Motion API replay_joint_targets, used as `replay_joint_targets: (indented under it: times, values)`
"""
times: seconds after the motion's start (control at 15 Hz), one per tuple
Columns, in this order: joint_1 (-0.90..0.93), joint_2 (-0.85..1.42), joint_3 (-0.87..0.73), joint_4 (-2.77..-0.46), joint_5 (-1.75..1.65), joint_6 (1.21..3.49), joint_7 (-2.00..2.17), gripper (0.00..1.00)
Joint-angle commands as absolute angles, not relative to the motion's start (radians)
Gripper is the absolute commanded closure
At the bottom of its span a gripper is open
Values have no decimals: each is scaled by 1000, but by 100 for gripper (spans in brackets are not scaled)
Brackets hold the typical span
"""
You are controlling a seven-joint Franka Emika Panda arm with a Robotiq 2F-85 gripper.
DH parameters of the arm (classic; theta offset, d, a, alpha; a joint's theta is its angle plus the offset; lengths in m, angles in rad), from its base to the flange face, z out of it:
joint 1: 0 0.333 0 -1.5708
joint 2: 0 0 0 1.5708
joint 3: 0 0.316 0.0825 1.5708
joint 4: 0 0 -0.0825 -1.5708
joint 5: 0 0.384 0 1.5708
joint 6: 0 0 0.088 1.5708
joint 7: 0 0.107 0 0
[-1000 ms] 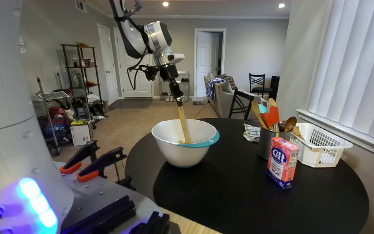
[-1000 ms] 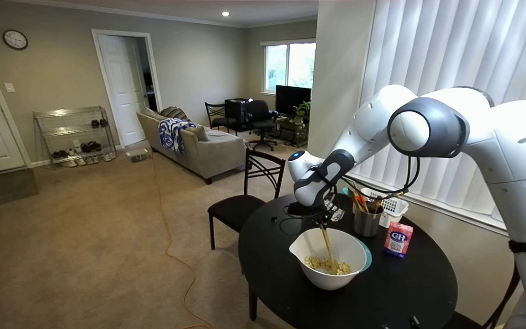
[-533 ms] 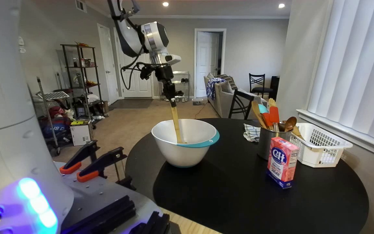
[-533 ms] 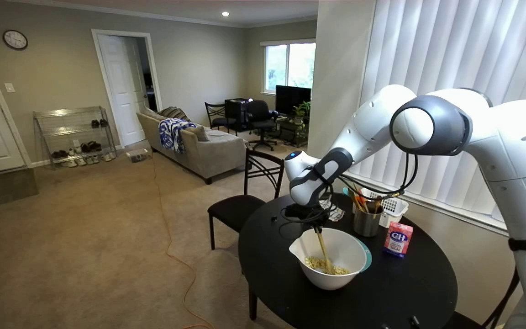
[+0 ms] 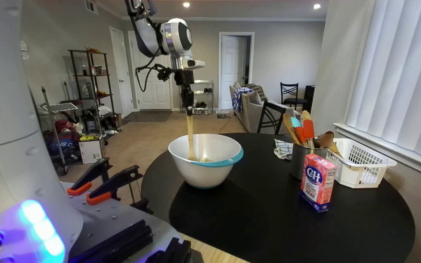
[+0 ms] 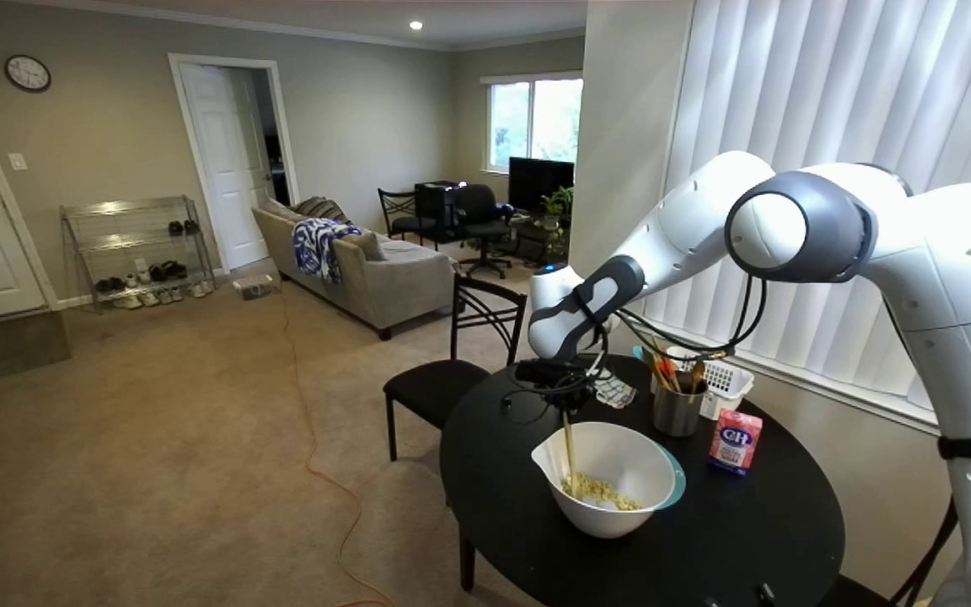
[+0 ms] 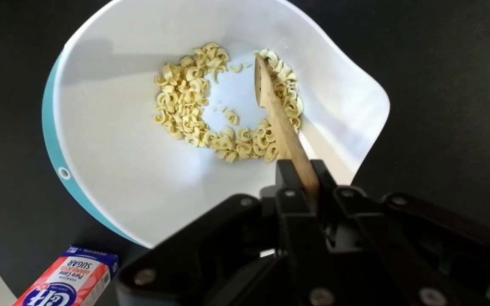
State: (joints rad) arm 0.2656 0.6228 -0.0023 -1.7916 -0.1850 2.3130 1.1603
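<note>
My gripper (image 7: 306, 172) is shut on the handle of a wooden spoon (image 7: 285, 131), seen in the wrist view. The spoon's slotted head is down inside a white bowl (image 7: 104, 97) with a teal rim, among pale curled pasta (image 7: 181, 106). The pasta forms a ring around part of the bowl's floor, and the spoon head is at the spout side. In both exterior views the gripper (image 5: 189, 110) is above the bowl (image 5: 203, 175) with the spoon (image 5: 190, 137) nearly upright. The pasta also shows in an exterior view (image 6: 608, 491).
The bowl stands on a round black table (image 5: 287, 233). A pink sugar box (image 5: 318, 182), a steel holder (image 5: 296, 160) of utensils, a white basket (image 5: 367, 177) and a checked cloth (image 5: 283, 149) stand or lie to one side. A black chair (image 6: 439, 392) is beside the table.
My gripper and the spoon have moved left in both exterior views, toward the bowl's spout side. The spoon is now more upright. The bowl has shifted slightly left.
</note>
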Motion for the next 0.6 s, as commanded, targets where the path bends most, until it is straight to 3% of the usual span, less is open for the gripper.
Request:
replay_joint_targets:
  times: [0.0, 0.53]
  values:
    - [244, 628, 15, -1808, -102, 2419, 1145, 97]
    - [362, 629, -126, -1837, -267, 2504, 1327, 97]
